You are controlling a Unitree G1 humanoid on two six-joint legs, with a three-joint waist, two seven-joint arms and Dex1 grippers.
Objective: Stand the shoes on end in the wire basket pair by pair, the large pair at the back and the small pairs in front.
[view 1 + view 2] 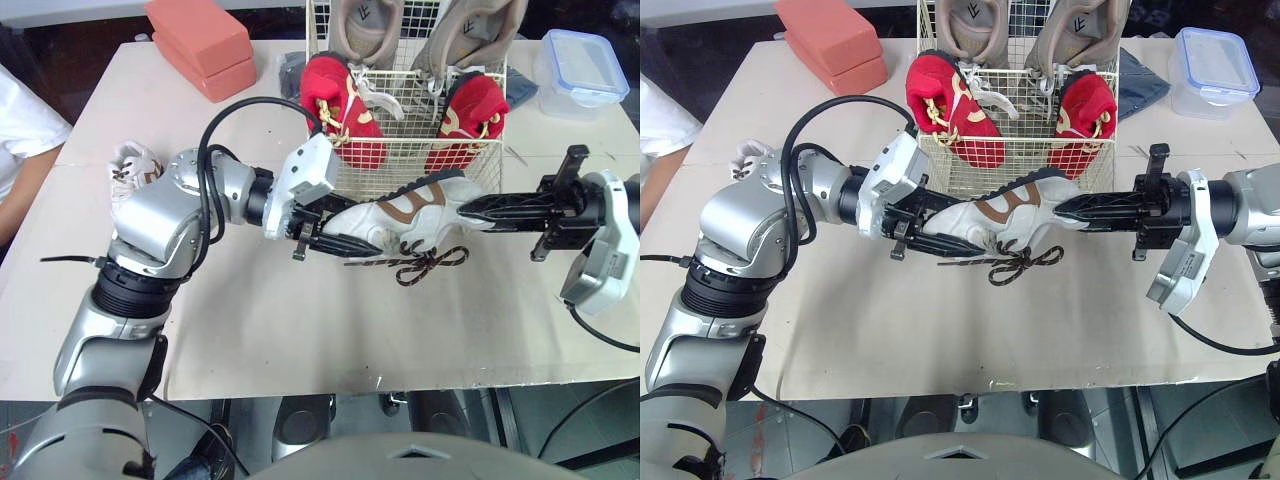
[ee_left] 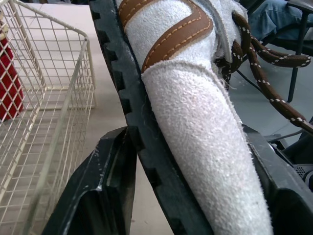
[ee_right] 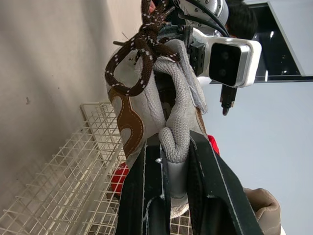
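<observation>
looks like a robot lab: covered work table (image 1: 300,330), a person (image 1: 22,150) seated alongside.

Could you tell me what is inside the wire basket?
A beige pair at the back, a red pair in front, all on end; the beige shoes' lower ends are covered.

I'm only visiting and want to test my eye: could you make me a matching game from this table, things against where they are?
Things:
1. white-and-brown shoe
2. red shoes
3. tan shoes
4. lidded plastic box

Places:
A. back of the wire basket
B. clamped between the left gripper and the right gripper
C. far right corner of the table
D. front of the wire basket

Pairs: 1-B, 2-D, 3-A, 4-C
</observation>
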